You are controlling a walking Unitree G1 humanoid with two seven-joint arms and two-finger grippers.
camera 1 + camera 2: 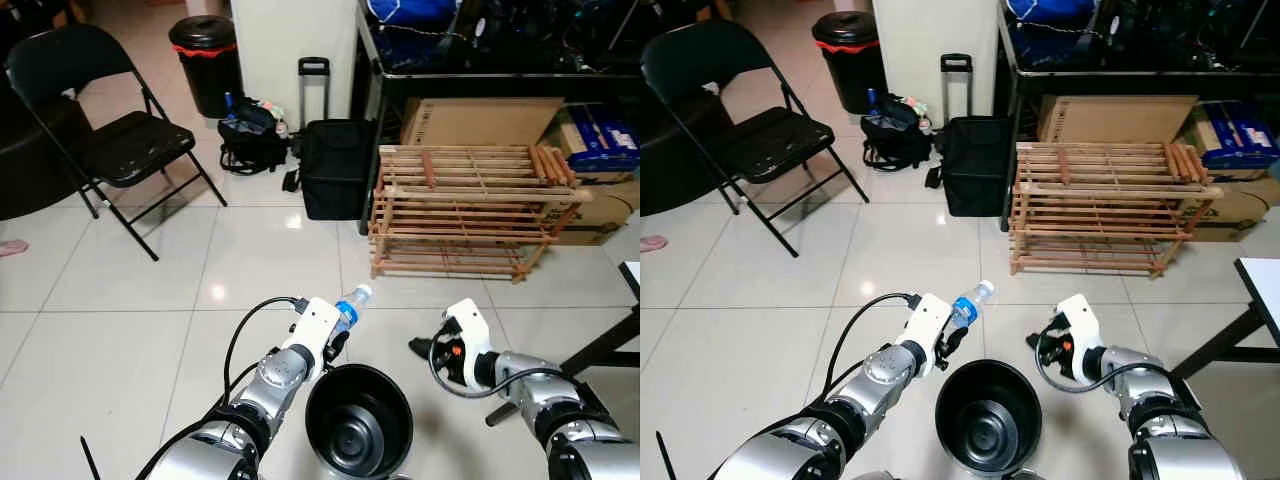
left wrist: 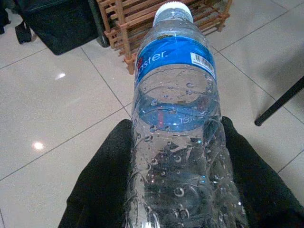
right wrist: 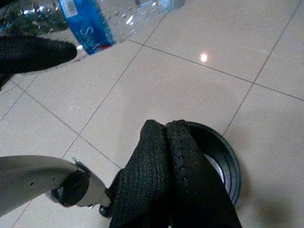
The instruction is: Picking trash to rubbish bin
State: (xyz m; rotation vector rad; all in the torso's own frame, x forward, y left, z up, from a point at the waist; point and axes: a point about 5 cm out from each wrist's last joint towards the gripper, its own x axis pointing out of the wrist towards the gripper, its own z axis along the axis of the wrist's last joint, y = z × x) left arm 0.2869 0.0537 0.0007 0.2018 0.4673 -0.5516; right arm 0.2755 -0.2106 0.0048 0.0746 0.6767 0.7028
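A floor of large glossy white tiles (image 1: 150,330) is seen from above, with a black folding metal chair (image 1: 110,140) at the far left, a low slatted wooden rack (image 1: 470,210) at the far right and a black soft-sided bag with a pull handle (image 1: 333,165) between them. A tall black rubbish bin with a red band (image 1: 207,62) stands well back against the wall. Much nearer, directly below the robot, a round black bucket-like bin with an open mouth (image 1: 358,418) rests on the tiles between the two silver arms.

The left tool (image 1: 335,335) is closed around the lower body of a clear plastic water bottle with a blue label and white cap (image 2: 178,95), which is held in the air just above and beside the bin's far-left rim, cap pointing away from the robot. The right tool (image 3: 168,166) hovers near the bin's right side, its black fingers pressed together and holding nothing.

The bottle is judged light and nearly empty, with droplets inside its wall. Its thin plastic is likely to dent under pressure and to be somewhat slippery, so a hold around the ribbed lower body, as shown, seems sound.
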